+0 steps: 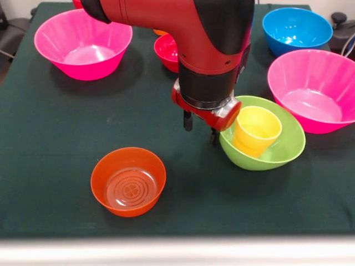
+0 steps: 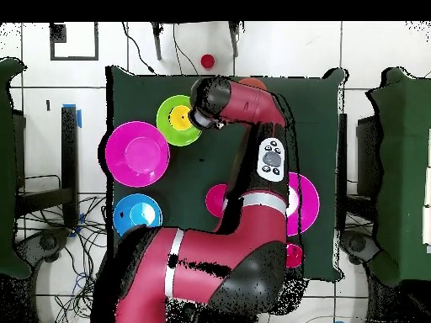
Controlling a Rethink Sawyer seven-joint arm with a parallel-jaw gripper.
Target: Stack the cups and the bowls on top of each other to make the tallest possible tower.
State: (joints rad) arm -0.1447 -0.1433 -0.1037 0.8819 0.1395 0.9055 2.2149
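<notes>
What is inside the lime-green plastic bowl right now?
The lime-green plastic bowl holds one yellow plastic cup, upright and leaning slightly, mouth up. The red arm's gripper hangs beside the bowl's rim, covering part of that edge.

Several bowls (image 1: 128,181) and one yellow cup (image 1: 255,131) on the table.

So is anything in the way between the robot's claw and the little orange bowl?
No. In the front view the gripper hangs beside the lime-green bowl holding the yellow cup. Only bare green table lies between it and the orange bowl.
</notes>
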